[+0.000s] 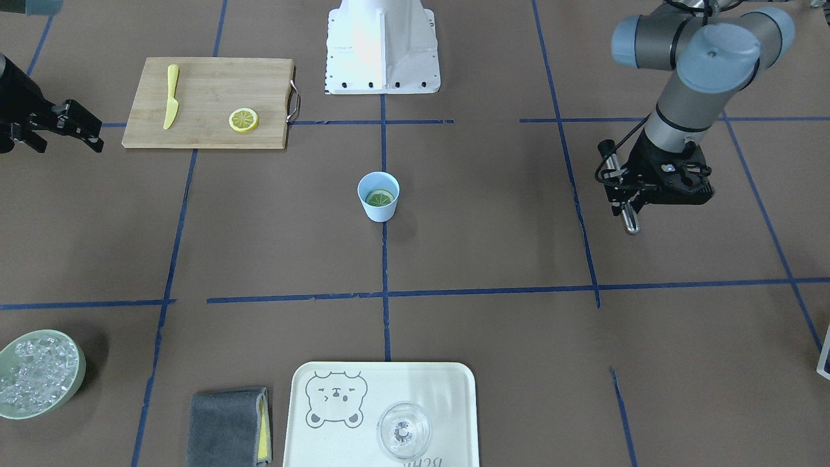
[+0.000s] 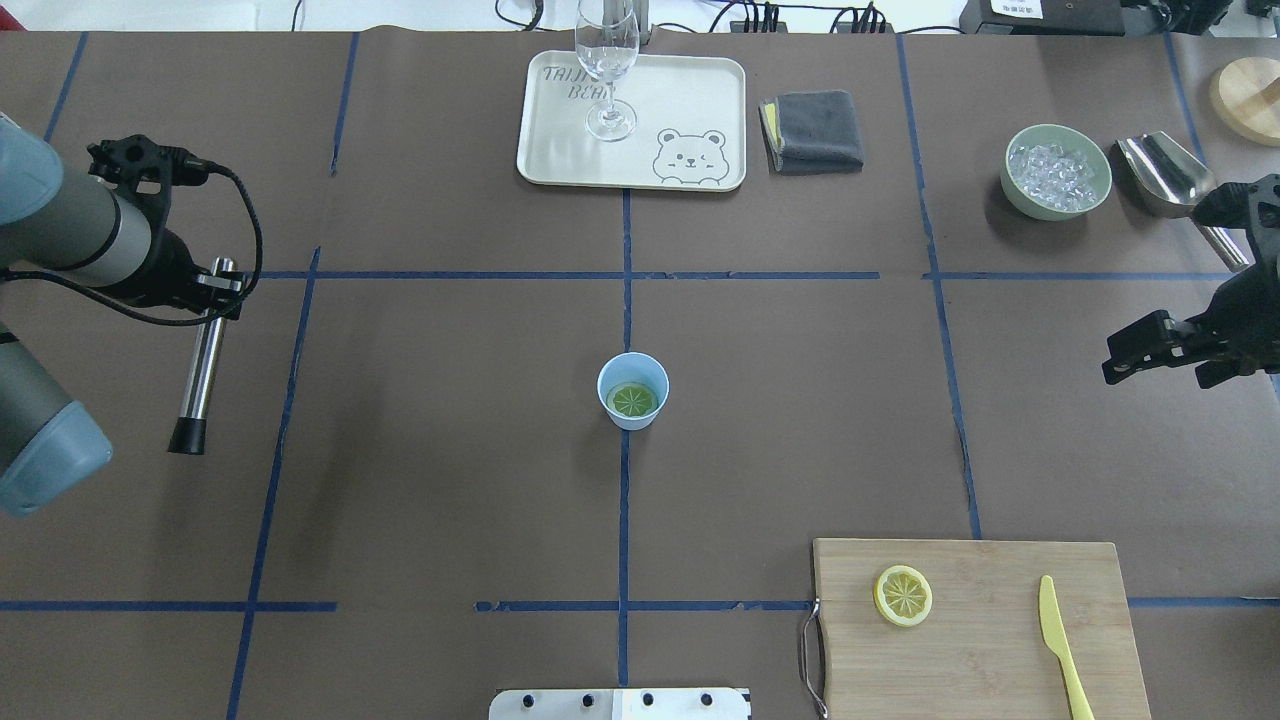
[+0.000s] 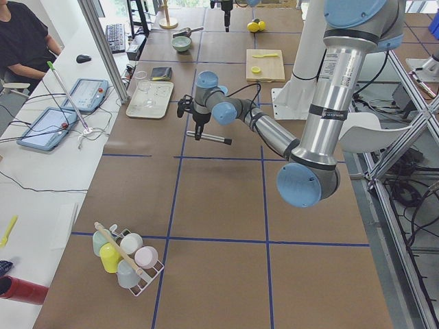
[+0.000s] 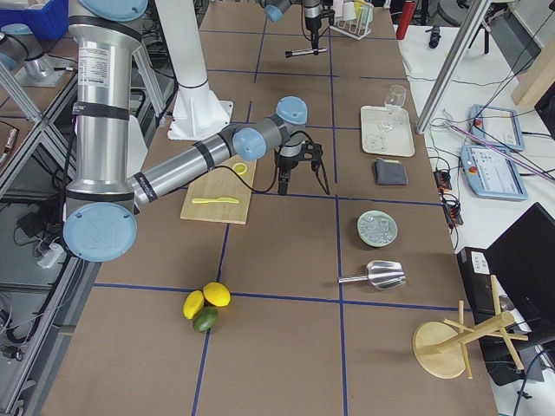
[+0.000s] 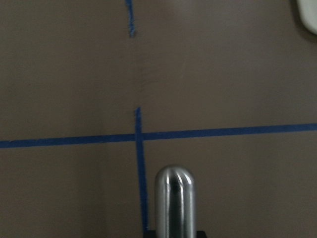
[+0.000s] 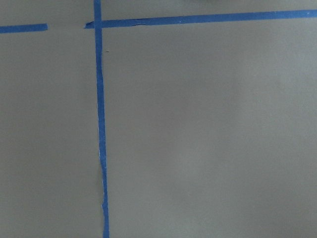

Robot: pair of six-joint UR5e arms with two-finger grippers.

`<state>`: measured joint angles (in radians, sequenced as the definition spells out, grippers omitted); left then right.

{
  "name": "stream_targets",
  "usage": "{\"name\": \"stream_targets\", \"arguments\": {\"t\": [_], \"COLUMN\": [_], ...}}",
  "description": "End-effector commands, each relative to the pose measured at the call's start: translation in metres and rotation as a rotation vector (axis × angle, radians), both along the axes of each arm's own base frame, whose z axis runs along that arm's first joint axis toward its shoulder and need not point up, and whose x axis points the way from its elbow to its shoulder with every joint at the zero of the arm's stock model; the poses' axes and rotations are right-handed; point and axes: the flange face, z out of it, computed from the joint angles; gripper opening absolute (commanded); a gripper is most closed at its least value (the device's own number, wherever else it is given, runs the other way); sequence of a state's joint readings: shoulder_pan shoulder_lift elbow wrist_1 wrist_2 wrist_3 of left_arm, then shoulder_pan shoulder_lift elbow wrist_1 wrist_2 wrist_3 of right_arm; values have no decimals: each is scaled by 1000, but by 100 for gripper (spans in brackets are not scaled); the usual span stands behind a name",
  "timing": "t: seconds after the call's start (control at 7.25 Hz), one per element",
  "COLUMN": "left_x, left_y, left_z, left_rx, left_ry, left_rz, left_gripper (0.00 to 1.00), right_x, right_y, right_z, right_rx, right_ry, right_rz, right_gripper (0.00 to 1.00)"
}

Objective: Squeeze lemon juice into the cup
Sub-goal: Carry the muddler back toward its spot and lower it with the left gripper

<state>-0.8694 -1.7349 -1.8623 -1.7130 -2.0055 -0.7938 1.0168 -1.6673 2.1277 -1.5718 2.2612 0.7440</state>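
The cup (image 2: 633, 412) stood upright near the middle of the table (image 2: 450, 480), on a line of blue tape. A lime slice (image 2: 633, 400) lay flat inside it at the bottom, well below the rim, and looked green. Both arms were far from the cup, one off to each side.

The left gripper (image 2: 218, 290) hung above the table on the robot's left, its jaws pressed onto a metal rod (image 2: 200, 360). It gripped the rod near one end. The left wrist camera showed the rod's rounded, shiny end over a crossing of blue tape.

The right gripper (image 2: 1140, 350) hovered on the robot's right, between the bowl of ice and the cutting board. Its fingers were spread apart with nothing between them. The right wrist camera showed only bare table and tape.

A lemon slice (image 2: 903, 595) lay flat on the cutting board (image 2: 980, 660), near the board's end with the metal handle. A yellow knife (image 2: 1060, 640) lay at the board's other end, apart from that slice.

On the far side of the table a tray (image 2: 700, 100) printed with a bear carried an upright stemmed glass (image 2: 607, 70). A folded grey cloth (image 2: 812, 130) lay just beside the tray. Further along sat a green bowl (image 2: 1050, 212) filled with ice, with a metal scoop (image 2: 1165, 175) next to it.
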Motion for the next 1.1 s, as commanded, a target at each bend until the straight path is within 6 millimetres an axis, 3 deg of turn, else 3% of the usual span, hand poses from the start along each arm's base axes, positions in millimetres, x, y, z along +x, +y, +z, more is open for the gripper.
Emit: {"name": "stream_targets", "arguments": {"t": [0.0,0.14,0.41,0.83,0.97], "left_x": [-2,-2,-8,-10,-11], "left_y": [10,14,8,-1,-8], "left_z": [74,93,113,119,112], "left_rx": [-134,-137,-166,-185,-174], "left_ry": [-13,-27,-46,-51,-44], "left_rz": [122,159,150,126,119], "left_gripper": [0,0,0,0,0], "right_x": [4,4,4,5,5], "right_y": [0,0,1,1,2], "right_z": [4,4,2,1,0], "right_rx": [5,4,5,4,4], "right_ry": [4,5,1,0,-1], "right_rz": [-5,-4,-2,1,2], "right_gripper": [100,100,100,100,100]}}
